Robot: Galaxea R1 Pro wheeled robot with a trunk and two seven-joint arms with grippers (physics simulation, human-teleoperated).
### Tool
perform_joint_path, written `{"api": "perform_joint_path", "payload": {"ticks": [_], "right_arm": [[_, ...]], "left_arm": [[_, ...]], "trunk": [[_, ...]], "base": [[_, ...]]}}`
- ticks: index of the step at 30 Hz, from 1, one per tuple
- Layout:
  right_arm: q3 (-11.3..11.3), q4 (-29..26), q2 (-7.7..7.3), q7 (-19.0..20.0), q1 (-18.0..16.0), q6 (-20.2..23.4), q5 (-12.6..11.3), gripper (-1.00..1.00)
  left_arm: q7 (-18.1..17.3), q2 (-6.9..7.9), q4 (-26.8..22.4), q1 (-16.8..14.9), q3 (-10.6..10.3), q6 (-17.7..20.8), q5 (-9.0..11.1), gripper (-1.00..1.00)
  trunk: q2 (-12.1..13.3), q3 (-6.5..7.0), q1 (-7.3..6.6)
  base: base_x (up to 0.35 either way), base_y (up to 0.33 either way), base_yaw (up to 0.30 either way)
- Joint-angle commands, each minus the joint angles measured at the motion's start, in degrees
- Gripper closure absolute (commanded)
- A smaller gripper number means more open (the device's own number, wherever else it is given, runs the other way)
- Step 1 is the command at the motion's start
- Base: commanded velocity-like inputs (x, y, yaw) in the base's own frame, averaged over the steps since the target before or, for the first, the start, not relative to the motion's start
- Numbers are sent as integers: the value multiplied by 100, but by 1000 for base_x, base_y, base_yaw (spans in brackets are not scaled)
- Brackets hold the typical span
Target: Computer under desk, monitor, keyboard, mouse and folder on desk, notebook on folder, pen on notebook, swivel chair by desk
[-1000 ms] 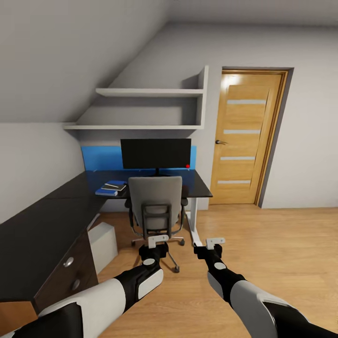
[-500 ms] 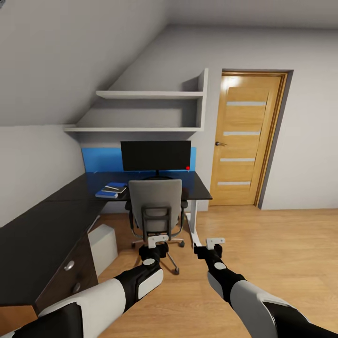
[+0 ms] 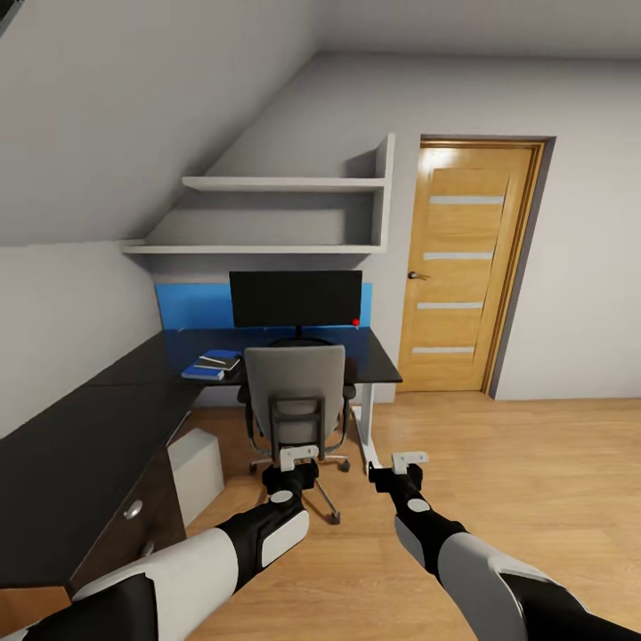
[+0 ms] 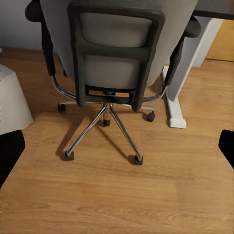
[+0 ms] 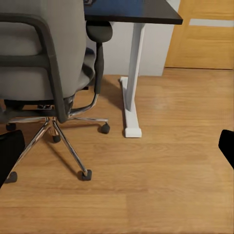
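The grey swivel chair [image 3: 296,383] stands pushed up to the black desk [image 3: 80,427], its back toward me. The monitor [image 3: 296,298] stands on the desk behind it. Left of the chair the blue folder [image 3: 201,372] lies on the desktop with the dark notebook [image 3: 220,361] on top of it; the pen is too small to make out. The white computer [image 3: 198,458] sits on the floor under the desk. Keyboard and mouse are hidden. My left gripper [image 3: 298,457] and right gripper [image 3: 409,460] hover open and empty over the floor short of the chair [image 4: 117,53].
A wooden door [image 3: 467,267] is in the far wall right of the desk. White shelves [image 3: 285,184] hang above the monitor. The desk's white leg [image 5: 130,83] stands by the chair's chrome base [image 4: 105,122]. Drawers with knobs [image 3: 133,509] are at my left.
The whole view has slid down a little, so the camera has moved. Both arms hold the same pose and the grippers stay open.
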Motion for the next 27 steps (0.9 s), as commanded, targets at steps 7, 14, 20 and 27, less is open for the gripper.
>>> {"api": "perform_joint_path", "payload": {"ticks": [7,14,20,27], "right_arm": [[-37,40,14,-28,511,-542,74,-100],[-29,427,-275,-32,1488,-1364,103,-100],[-30,496,-551,-32,2207,-1966,97,-100],[-28,552,-675,-24,2435,-1954,94,-100]], "left_arm": [[28,0,532,257,-46,-90,62,-100],[38,273,1026,1624,-46,-964,55,-100],[33,372,1103,2550,-46,-1507,50,-100],[21,386,1623,3109,-46,-1596,45,-100]], "trunk": [[278,119,-154],[558,245,-308],[799,352,-440],[1080,478,-593]], "base": [[0,0,0],[0,0,0],[0,0,0],[0,0,0]]}}
